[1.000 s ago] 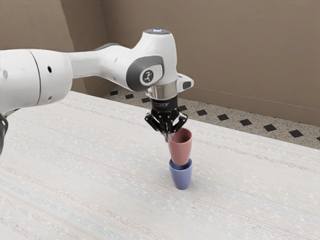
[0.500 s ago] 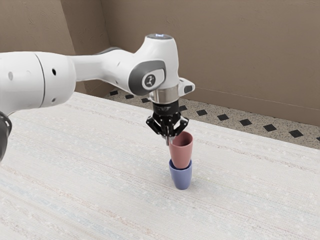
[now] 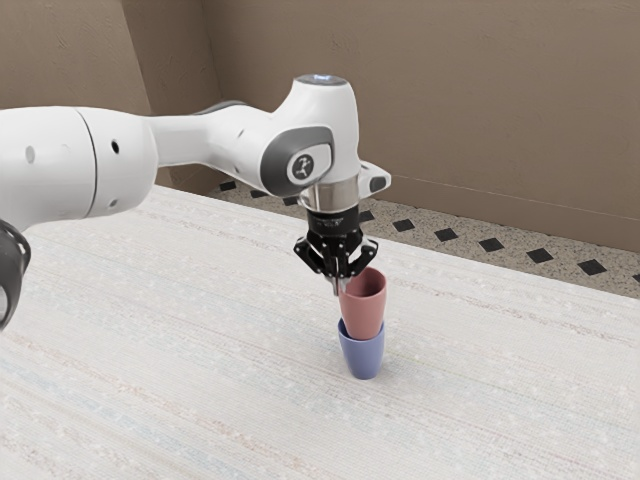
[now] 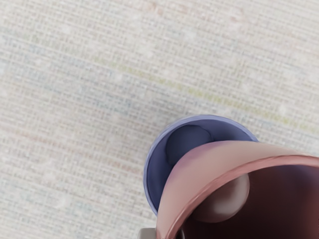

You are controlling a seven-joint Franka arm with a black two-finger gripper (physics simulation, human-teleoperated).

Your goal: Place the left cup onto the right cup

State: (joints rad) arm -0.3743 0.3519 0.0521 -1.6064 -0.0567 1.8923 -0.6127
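Table (image 3: 180, 380): pale woven surface, spreading out beneath the gripper on every side.
Arm (image 3: 200, 140): white, reaching over the table and turning its wrist straight down above the cups.
Gripper (image 3: 335, 284): black, pointing downward; its fingers are drawn narrow and are pinching the rim of the pink cup from two sides.
Pink cup (image 3: 363, 305): hanging at the fingertips, just below and to one side of them, leaning slightly, with its base sinking into the blue cup's mouth.
Blue cup (image 3: 362, 355): standing upright on the table directly under the gripper's load; in the wrist view its rim (image 4: 159, 169) is showing past the pink cup's wall (image 4: 209, 169).
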